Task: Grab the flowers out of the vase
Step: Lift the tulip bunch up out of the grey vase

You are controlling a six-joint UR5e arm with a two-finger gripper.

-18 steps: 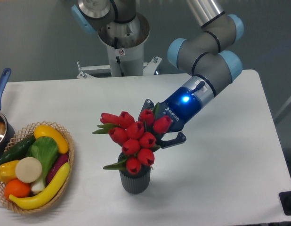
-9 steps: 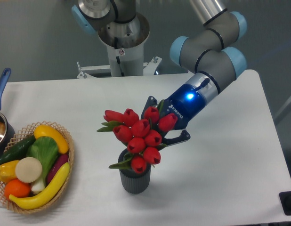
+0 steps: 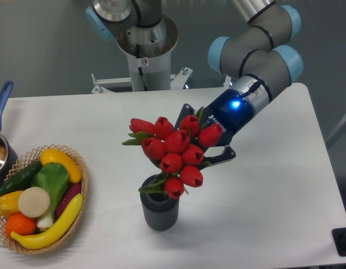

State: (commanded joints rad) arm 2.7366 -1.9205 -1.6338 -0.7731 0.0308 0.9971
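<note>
Flowers (image 3: 176, 154) hide the claw's (image 3: 202, 150) fingertips and their own stems; the pot (image 3: 0, 147) at nine o'clock is cut by the frame edge.

The arm (image 3: 257, 53) is showing grey tubular segments joined by rounded grey housings with pale blue end caps; a silver metal link is running off the top edge; the wrist is carrying a silver ring banded in black; the gripper (image 3: 209, 145) is wearing a glossy dark blue body with small white lettering and a bright blue light glowing near the wrist; its black fingers (image 3: 220, 158) are looking angular and flat.
</note>
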